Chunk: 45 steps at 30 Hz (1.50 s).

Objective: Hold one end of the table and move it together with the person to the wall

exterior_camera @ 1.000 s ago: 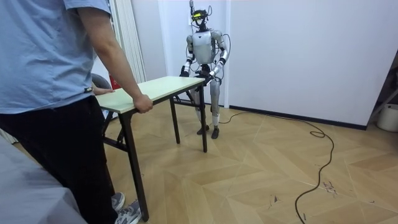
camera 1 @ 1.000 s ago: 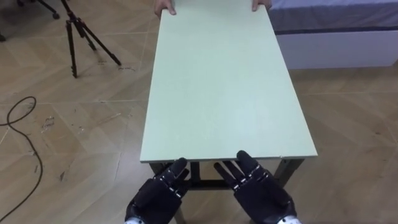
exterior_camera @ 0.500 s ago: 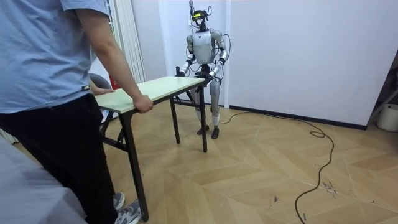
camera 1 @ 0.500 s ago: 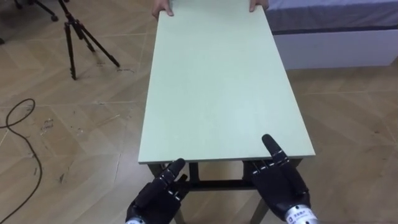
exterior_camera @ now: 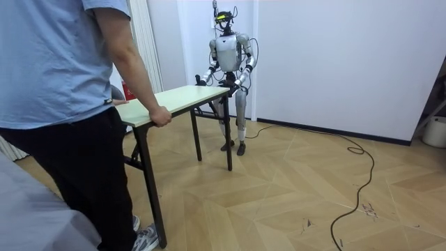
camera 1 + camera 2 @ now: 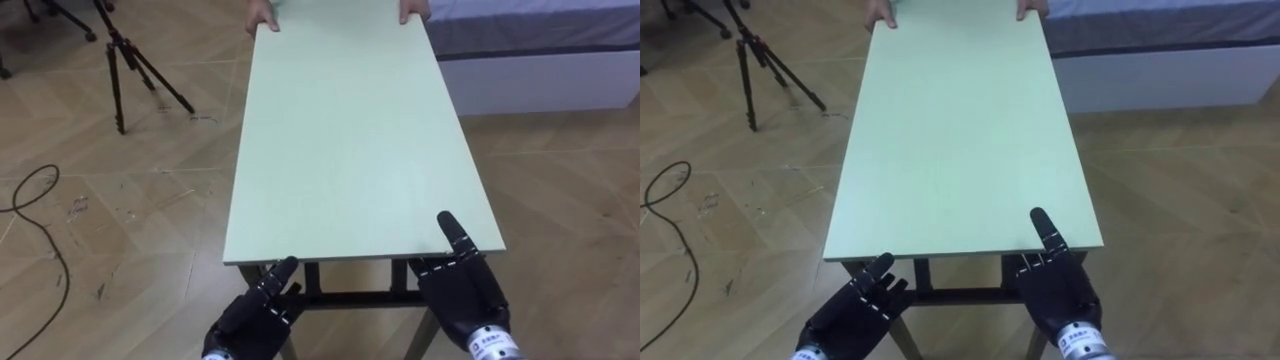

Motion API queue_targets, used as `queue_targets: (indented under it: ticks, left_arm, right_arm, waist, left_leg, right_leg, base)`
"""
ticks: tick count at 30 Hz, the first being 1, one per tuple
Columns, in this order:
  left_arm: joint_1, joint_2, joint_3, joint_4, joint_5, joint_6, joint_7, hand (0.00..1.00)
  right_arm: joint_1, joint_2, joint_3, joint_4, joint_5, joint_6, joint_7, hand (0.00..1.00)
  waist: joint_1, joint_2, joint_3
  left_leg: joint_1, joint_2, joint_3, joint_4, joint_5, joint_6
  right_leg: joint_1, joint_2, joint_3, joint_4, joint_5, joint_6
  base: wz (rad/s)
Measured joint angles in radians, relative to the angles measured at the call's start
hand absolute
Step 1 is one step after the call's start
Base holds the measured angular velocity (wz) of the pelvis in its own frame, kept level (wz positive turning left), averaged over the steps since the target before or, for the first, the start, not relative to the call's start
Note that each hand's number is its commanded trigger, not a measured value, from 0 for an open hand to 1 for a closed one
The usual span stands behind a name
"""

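Both hands sit at the near short edge of the desk, and neither has closed on it. The right hand (image 6: 462, 292) has straight fingers, and its longest one reaches over the top by the near right corner. The left hand (image 6: 255, 315) is lower, beneath the edge. Its fingers are loosely spread and point toward the dark frame under the top.

The desk (image 6: 345, 130) is long with a pale green top. It runs straight away from the robot, and in the room view its legs appear to rest on the wooden floor. At the far end a person (image 5: 63, 104) stands and grips both far corners, one hand (image 6: 262, 18) on each side. A bed (image 6: 540, 50) lies just past the far right corner, and a tripod (image 6: 125, 60) stands on the floor well to the left.

The step in hand looks like taking hold, so the carry has not begun. Next, both of the robot's hands likely need to get under or around the near edge, set evenly to left and right. Only then can they lift level with the person, keeping clear of the bed.
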Motion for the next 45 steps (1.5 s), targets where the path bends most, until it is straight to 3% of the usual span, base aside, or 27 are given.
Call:
queue_targets:
  ticks: [4, 11, 17, 32, 33, 34, 36, 42, 45]
  left_arm:
    - [-0.01, -0.005, 0.015, 0.0, -0.001, 0.015, 0.009, 0.0]
    - [-0.087, -0.028, 0.02, 0.0, -0.001, 0.024, 0.051, 0.0]
    - [-0.127, -0.069, 0.054, -0.001, -0.002, 0.03, 0.105, 0.0]
    - [-0.129, -0.071, 0.074, -0.073, 0.01, 0.05, 0.205, 0.0]
    - [-0.129, -0.071, 0.074, -0.075, 0.01, 0.05, 0.206, 0.6]
    - [-0.129, -0.071, 0.075, -0.077, 0.01, 0.051, 0.208, 1.0]
    - [-0.129, -0.071, 0.078, -0.078, 0.01, 0.053, 0.213, 1.0]
    - [-0.129, -0.073, 0.084, -0.08, 0.01, 0.056, 0.217, 1.0]
    - [-0.129, -0.083, 0.088, -0.08, 0.01, 0.056, 0.217, 1.0]
  right_arm:
    - [-0.014, 0.004, -0.002, 0.0, 0.0, 0.003, -0.024, 0.0]
    - [-0.031, 0.003, -0.002, 0.0, 0.001, 0.011, -0.036, 0.0]
    - [-0.04, 0.019, -0.005, 0.0, 0.0, 0.01, -0.055, 0.0]
    - [-0.041, 0.043, -0.023, 0.0, -0.048, 0.014, -0.052, 0.0]
    - [-0.041, 0.043, -0.023, 0.0, -0.048, 0.014, -0.052, 0.07]
    - [-0.041, 0.043, -0.023, 0.0, -0.048, 0.014, -0.052, 0.59]
    - [-0.041, 0.045, -0.023, 0.0, -0.048, 0.014, -0.052, 1.0]
    - [-0.041, 0.047, -0.024, 0.007, -0.049, 0.02, -0.07, 1.0]
    - [-0.041, 0.05, -0.023, 0.038, -0.059, 0.022, -0.114, 1.0]
  waist:
    - [-0.003, -0.006, -0.0025]
    - [-0.001, -0.017, -0.0034]
    - [-0.006, -0.022, -0.0018]
    - [-0.004, -0.021, -0.0016]
    - [-0.004, -0.021, -0.0016]
    - [-0.005, -0.022, -0.0016]
    - [-0.005, -0.022, -0.0016]
    - [-0.004, -0.022, -0.0014]
    - [0.016, -0.022, -0.0012]
  left_leg:
    - [-0.005, 0.0, 0.001, 0.002, 0.0, 0.0]
    - [-0.008, 0.0, 0.004, 0.003, 0.0, 0.0]
    - [-0.03, 0.001, 0.003, 0.009, 0.0, 0.0]
    - [-0.021, 0.002, 0.004, 0.008, 0.0, 0.0]
    - [-0.021, 0.002, 0.004, 0.008, 0.0, 0.0]
    - [-0.021, 0.002, 0.003, 0.008, 0.0, 0.0]
    - [-0.021, 0.003, 0.003, 0.008, 0.0, 0.0]
    - [-0.024, 0.003, 0.001, 0.009, 0.0, 0.0]
    - [-0.026, 0.003, 0.001, 0.008, 0.0, 0.0]
  right_leg:
    - [-0.005, 0.0, 0.0, 0.001, 0.0, 0.0]
    - [-0.015, 0.0, 0.005, 0.001, 0.0, -0.001]
    - [-0.028, 0.0, 0.005, 0.002, 0.001, -0.001]
    - [-0.019, 0.001, 0.01, 0.0, 0.006, -0.002]
    - [-0.019, 0.002, 0.01, 0.0, 0.006, -0.002]
    - [-0.019, 0.002, 0.01, 0.0, 0.006, -0.002]
    - [-0.019, 0.002, 0.01, 0.0, 0.007, -0.002]
    - [-0.019, 0.002, 0.006, 0.0, 0.007, -0.002]
    - [-0.024, 0.002, 0.007, 0.0, 0.007, -0.002]
  base:
    - [0.0]
    - [-0.02]
    - [0.0]
    - [0.0]
    - [0.0]
    - [0.0]
    - [0.0]
    - [0.0]
    - [0.0]
